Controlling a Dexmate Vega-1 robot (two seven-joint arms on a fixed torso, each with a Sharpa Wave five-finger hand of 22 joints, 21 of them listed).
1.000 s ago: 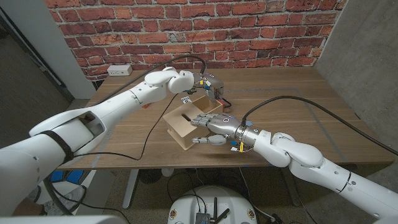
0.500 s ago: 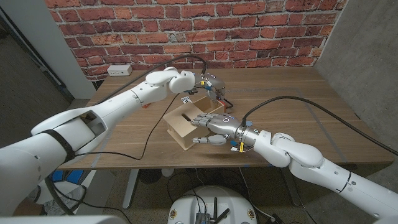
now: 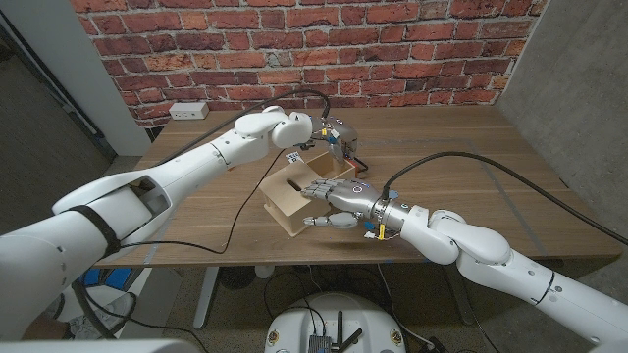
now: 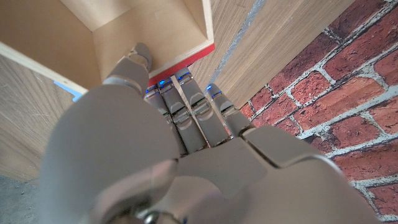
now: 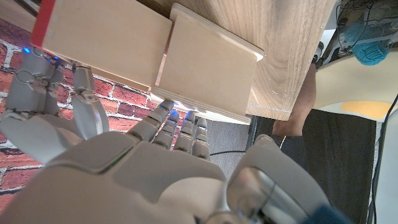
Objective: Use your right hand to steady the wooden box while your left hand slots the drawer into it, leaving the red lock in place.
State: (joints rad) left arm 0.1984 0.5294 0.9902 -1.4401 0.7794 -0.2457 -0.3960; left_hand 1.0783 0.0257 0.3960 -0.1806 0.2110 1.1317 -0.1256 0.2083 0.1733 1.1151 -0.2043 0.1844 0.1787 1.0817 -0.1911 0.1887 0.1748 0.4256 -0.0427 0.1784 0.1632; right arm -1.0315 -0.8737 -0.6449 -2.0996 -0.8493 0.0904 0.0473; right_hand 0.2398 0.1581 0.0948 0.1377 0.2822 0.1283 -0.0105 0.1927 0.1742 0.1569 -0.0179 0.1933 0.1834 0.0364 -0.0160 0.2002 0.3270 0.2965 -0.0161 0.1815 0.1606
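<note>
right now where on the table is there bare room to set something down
Bare wood on the table between the right arm's cable and the brick wall, and left of the wooden box. Crowded at centre, where the left hand and right hand meet the box.

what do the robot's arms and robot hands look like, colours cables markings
Both arms are glossy white rounded shells; the left arm has a black band near the shoulder, and black cables trail along each. The left robot hand and right robot hand are metallic grey with small blue lights on the fingers.
</note>
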